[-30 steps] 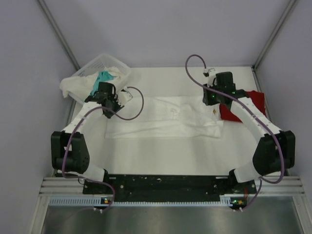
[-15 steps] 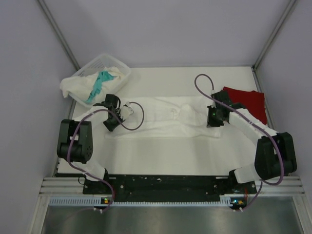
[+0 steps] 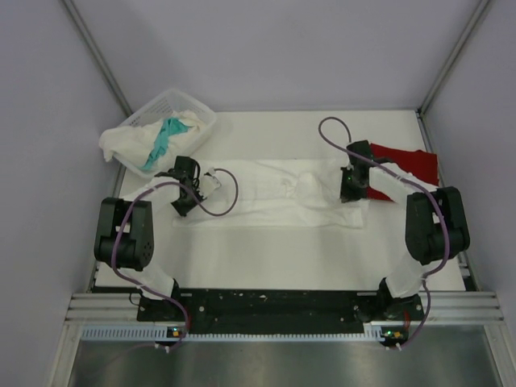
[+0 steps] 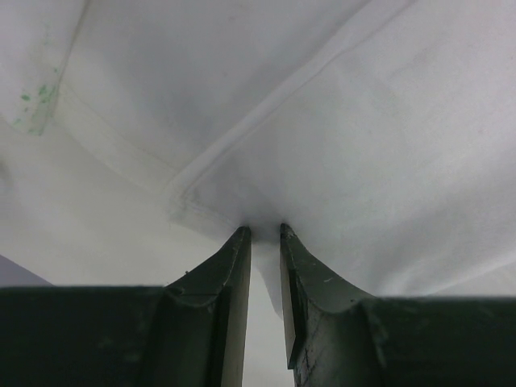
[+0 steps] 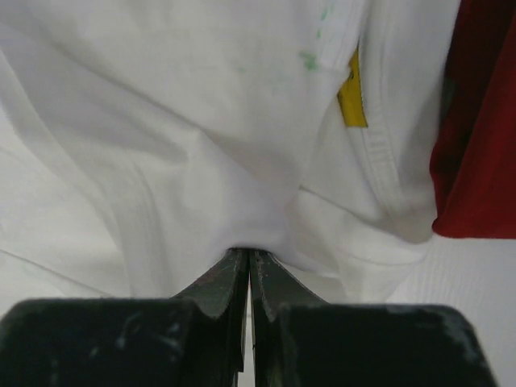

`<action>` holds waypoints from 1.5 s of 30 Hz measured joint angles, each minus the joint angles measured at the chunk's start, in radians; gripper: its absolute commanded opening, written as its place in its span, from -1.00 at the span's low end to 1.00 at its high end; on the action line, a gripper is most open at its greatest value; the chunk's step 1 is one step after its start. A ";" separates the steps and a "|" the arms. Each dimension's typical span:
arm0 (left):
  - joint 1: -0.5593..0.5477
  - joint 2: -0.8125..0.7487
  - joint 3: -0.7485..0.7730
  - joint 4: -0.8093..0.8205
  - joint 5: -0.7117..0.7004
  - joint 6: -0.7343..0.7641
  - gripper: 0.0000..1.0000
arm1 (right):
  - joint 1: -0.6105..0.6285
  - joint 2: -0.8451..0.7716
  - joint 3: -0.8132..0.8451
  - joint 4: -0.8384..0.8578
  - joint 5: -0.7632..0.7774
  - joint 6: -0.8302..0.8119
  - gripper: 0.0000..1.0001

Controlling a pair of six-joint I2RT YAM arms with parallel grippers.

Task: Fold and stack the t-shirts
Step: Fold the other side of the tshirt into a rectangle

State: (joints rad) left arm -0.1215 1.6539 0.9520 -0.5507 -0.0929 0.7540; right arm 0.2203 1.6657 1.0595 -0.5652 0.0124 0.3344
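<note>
A white t-shirt [image 3: 266, 193] lies spread across the middle of the table as a long band. My left gripper [image 3: 183, 203] is at its left end, shut on a pinch of white cloth by a hem [image 4: 264, 230]. My right gripper [image 3: 347, 192] is at its right end, shut on a fold of the same shirt [image 5: 248, 251], near a yellow tag [image 5: 351, 97]. A plain red t-shirt [image 3: 411, 165] lies flat just right of the right gripper and shows in the right wrist view [image 5: 484, 121]. A white t-shirt [image 3: 121, 141] and a teal t-shirt [image 3: 165, 133] hang out of the basket.
A white lattice basket [image 3: 189, 106] stands at the back left corner against the wall. The table edges run along the left and right walls. Purple cables [image 3: 226, 189] loop over the cloth near both wrists.
Both grippers have come toward the near side. The red shirt is more uncovered.
</note>
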 measured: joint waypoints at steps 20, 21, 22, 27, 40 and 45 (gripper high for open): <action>0.011 -0.084 -0.038 -0.011 0.046 0.084 -0.19 | -0.170 0.067 0.261 -0.021 0.021 -0.016 -0.43; 0.011 -0.107 -0.038 -0.023 0.068 0.091 -0.14 | -0.162 0.015 0.227 -0.025 0.024 -0.018 -0.34; 0.011 -0.127 -0.037 -0.033 0.088 0.097 -0.09 | -0.154 -0.033 0.198 -0.031 0.025 -0.014 -0.26; 0.011 -0.261 -0.039 -0.090 0.217 0.170 0.04 | -0.131 -0.335 -0.002 -0.024 -0.010 0.019 -0.14; 0.013 -0.261 -0.210 -0.034 0.251 0.335 0.08 | -0.146 -0.553 -0.402 0.049 0.013 0.345 -0.03; 0.020 -0.234 -0.212 0.007 0.233 0.346 0.00 | -0.149 -0.535 -0.481 0.147 0.012 0.431 -0.07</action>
State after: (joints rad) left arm -0.1013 1.4197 0.7395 -0.5434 0.1406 1.1000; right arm 0.0715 1.1309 0.5781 -0.4183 0.0242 0.7650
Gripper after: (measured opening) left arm 0.529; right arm 0.481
